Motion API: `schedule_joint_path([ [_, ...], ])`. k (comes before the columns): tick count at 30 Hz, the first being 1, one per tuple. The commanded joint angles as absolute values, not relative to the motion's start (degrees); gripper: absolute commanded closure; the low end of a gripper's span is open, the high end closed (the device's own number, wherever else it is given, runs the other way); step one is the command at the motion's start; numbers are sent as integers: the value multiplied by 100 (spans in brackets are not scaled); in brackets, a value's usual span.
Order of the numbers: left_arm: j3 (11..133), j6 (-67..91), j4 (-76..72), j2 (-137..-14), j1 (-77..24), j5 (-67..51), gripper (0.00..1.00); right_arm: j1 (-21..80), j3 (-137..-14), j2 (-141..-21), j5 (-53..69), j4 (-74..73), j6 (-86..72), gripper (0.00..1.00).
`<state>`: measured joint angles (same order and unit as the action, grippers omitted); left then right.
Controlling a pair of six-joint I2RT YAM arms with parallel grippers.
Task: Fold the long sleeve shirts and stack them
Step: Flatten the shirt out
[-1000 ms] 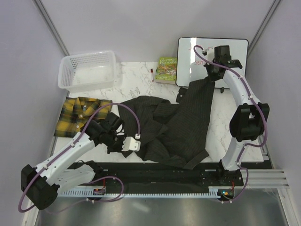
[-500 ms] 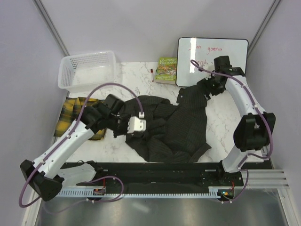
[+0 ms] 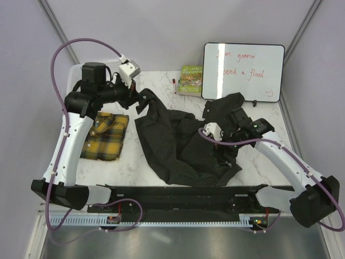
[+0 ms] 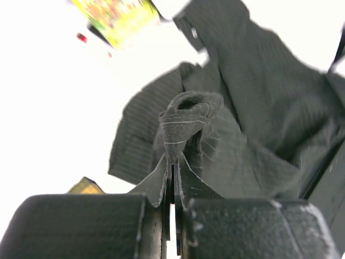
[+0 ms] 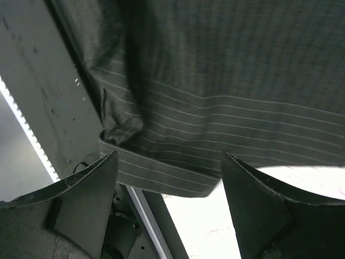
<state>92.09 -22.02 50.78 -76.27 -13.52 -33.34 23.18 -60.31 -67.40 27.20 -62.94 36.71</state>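
The dark pinstriped long sleeve shirt [image 3: 183, 145] lies crumpled across the middle of the table. My left gripper [image 3: 138, 100] is raised at the back left and shut on a bunched edge of it [image 4: 186, 116], so the cloth hangs stretched from the jaws [image 4: 173, 178]. My right gripper [image 3: 229, 151] hovers low over the shirt's front right part, open. In the right wrist view the striped hem [image 5: 178, 172] lies between the spread fingertips [image 5: 168, 159], untouched. The yellow-and-black plaid long sleeve shirt [image 3: 105, 137] lies folded at the left.
A whiteboard [image 3: 243, 63] and a green book [image 3: 191, 80] lie at the back, with a small red marker [image 3: 173, 82] beside the book. The black rail [image 3: 178, 194] runs along the table's front edge, close under the right gripper [image 5: 54, 108].
My left arm swung from the front left up to the back left, pulling the dark shirt's edge with it. My right gripper let go at the back right, opened and dropped toward the front hem.
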Motion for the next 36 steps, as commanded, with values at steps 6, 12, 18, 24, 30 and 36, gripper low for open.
schedule_joint_path([
  [6,9633,-950,4526,-7093,-1239,-2770,98,3909,-5810,-7084,2575,-5801,3726,17],
  [12,9615,-633,4395,-7119,-1178,-1944,98,4684,-5502,-7409,1776,-5362,3718,20],
  [18,9563,-282,4079,-7137,-1143,-917,98,4930,-5029,-7462,1372,-5045,3718,20],
  [24,9466,-211,3902,-7128,-1090,-773,98,4931,-4352,-7506,459,-4667,3955,39],
  [30,9387,-290,3876,-7040,-1002,-817,98,4194,-4359,-7103,255,-4614,4446,83],
  [36,9246,-396,3894,-6996,-984,-1669,98,3182,-4964,-6680,245,-4780,5220,89],
])
